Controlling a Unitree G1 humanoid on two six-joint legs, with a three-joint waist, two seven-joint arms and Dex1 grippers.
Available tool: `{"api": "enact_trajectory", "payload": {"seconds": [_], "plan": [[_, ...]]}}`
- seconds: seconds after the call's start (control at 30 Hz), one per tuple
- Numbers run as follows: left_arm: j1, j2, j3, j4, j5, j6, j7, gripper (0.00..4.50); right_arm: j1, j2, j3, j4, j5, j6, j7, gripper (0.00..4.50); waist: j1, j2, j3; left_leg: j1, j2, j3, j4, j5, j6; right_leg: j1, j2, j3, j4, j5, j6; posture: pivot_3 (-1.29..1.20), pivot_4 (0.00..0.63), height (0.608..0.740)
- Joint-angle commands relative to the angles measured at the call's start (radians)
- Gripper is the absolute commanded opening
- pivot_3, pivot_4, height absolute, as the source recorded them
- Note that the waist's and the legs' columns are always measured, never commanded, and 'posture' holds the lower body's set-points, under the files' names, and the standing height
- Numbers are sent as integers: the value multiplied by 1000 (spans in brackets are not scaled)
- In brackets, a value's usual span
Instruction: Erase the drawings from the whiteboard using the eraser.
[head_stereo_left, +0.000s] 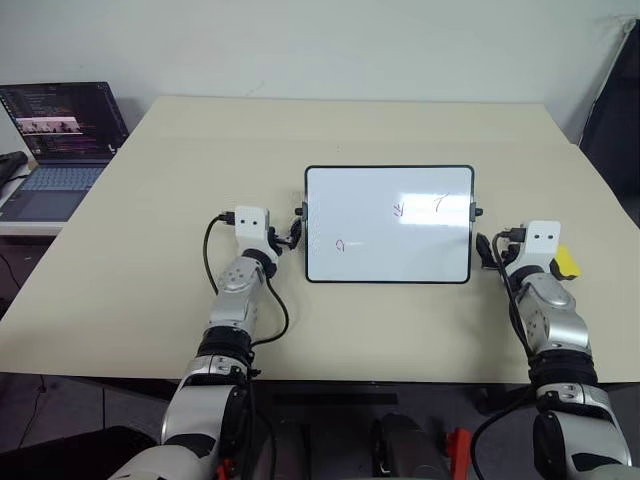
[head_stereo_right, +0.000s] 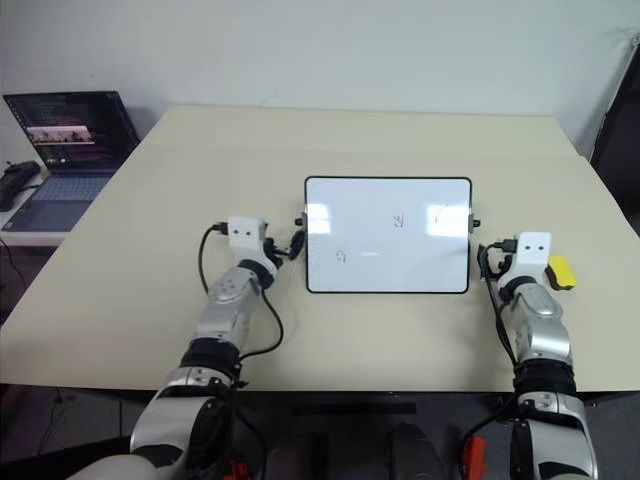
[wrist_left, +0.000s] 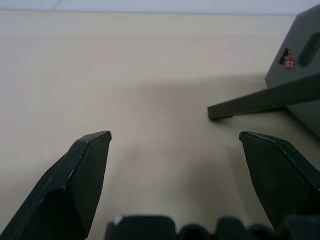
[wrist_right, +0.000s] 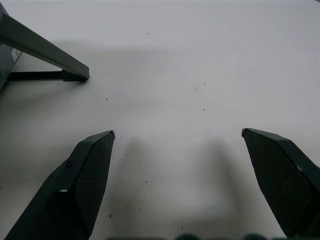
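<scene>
Yellow rounded eraser block (head_stereo_right: 561, 271) sits untouched on the beige tabletop (head_stereo_left: 150, 230), just right of the right gripper (wrist_right: 177, 135). Glossy white black-framed whiteboard (head_stereo_left: 388, 224) lies between both arms, red and dark marker drawings (head_stereo_left: 400, 209) all intact. Left gripper (wrist_left: 175, 135) and right gripper both gape wide, holding nothing. Judgement: still pre-grasp. Next move: right gripper shifts right, closes on eraser.

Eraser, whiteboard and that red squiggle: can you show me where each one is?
eraser (head_stereo_right: 561, 271): right eye view, middle of its yellow top.
whiteboard (head_stereo_left: 370, 215): left eye view, bare white part of its face.
red squiggle (head_stereo_left: 398, 209): left eye view, on the stroke itself.
</scene>
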Motion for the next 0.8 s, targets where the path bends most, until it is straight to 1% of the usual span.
{"api": "enact_trajectory", "payload": {"seconds": [0.03,0.1,0.17,0.27,0.33,0.4,0.47,0.53,0.57,0.63,0.67,0.7,0.77,0.8], "plan": [[-27,8,1,11,-5,-20,-12,4500,-10,-9,-5,-29,1,-4,-7,4468,-1,0,0,0,0,0,0,0,0,0,0,0,0,0,0,0,150,740],[-31,6,0,20,-3,-26,-14,4500,-13,-11,-1,-12,-5,-17,-2,4468,-1,0,0,0,0,0,0,0,0,0,0,0,0,0,0,0,150,740],[-30,33,2,15,-4,-31,-42,4500,-10,-10,-13,-25,6,-12,-8,4468,-1,0,0,0,0,0,0,0,0,0,0,0,0,0,0,0,150,740],[-41,113,15,12,-30,-28,-159,4500,-10,-38,-30,-57,19,9,5,4468,-5,0,0,0,0,0,0,0,0,0,1,0,0,0,0,0,150,740],[-52,164,18,20,-31,-40,-209,4500,-6,-65,-41,-74,27,20,23,4468,-8,0,0,0,1,0,0,0,0,-1,1,0,1,0,0,0,150,740],[-50,245,36,-26,-78,-8,-339,4500,14,-115,-71,-122,51,61,51,4468,-7,0,0,0,0,0,0,0,0,-1,1,0,0,0,0,0,150,740],[-45,302,54,-106,-155,68,-462,4500,37,-163,-105,-165,93,112,93,4468,-7,1,0,0,1,0,0,0,0,-1,1,0,0,0,0,0,150,740],[-41,316,95,-218,-301,219,-558,4500,63,-205,-120,-191,128,162,148,4468,-6,1,0,-1,1,0,0,0,0,-1,1,0,-1,0,0,0,150,740],[-20,333,85,-309,-374,320,-633,4500,80,-223,-127,-207,152,191,184,4468,-3,1,0,-1,1,0,0,0,0,-1,1,-1,-1,0,0,0,150,740],[31,366,23,-514,-483,494,-748,4500,113,-263,-151,-225,192,239,244,4468,-2,1,0,-1,1,0,0,0,0,0,1,-1,-2,0,0,0,150,740],[41,375,-10,-597,-519,562,-778,4500,122,-283,-162,-226,208,261,268,4468,-2,1,0,-1,1,0,0,0,0,0,1,-1,-2,0,0,0,150,740],[39,372,-49,-656,-526,596,-793,4500,131,-304,-167,-225,218,274,293,4468,0,1,0,-1,1,0,0,0,0,0,1,-1,-2,0,0,0,150,740],[16,339,-121,-722,-510,618,-789,4500,131,-350,-168,-191,215,279,334,4468,2,2,1,-1,1,0,0,0,0,0,0,0,-1,0,0,0,150,740],[-4,308,-151,-744,-520,638,-786,4500,126,-370,-168,-164,211,283,347,4468,2,2,1,0,1,0,0,0,0,0,0,0,-1,0,0,0,150,740]]}}
